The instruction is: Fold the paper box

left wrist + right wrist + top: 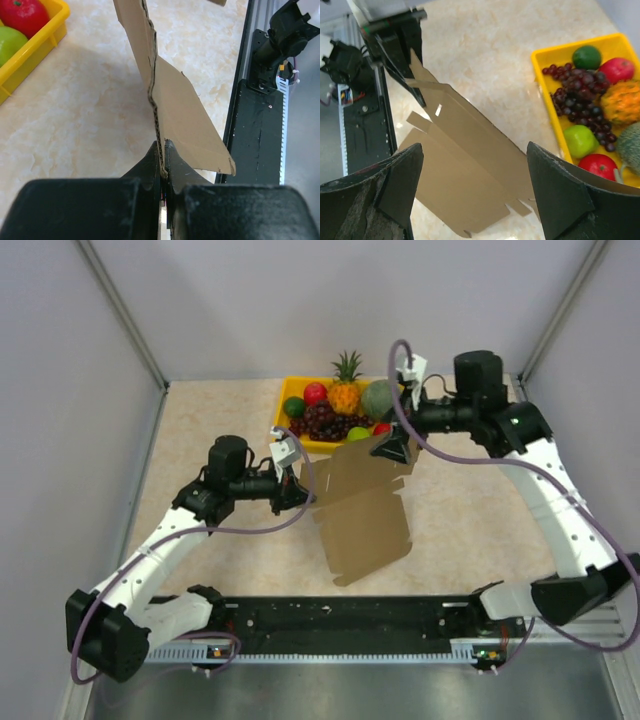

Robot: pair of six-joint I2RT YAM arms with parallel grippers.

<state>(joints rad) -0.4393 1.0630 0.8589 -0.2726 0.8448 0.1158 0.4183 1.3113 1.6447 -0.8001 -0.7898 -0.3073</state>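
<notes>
Left tool (161,146) tight on paper box (186,116) edge

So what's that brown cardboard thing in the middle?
A box blank: plain brown corrugated cardboard, cut with flaps, tabs and a slit, not yet folded up. It is held up at a tilt, bent along one crease. The left claw is shut on its edge; the right claw stands open at its far edge.

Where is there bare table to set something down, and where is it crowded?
Bare tabletop far left, between the left wall and the yellow tray, and at right, between the paper box and the right arm. Crowded in the middle: the left gripper clamps the box's edge, the open right gripper hovers over it, tray just behind.
</notes>
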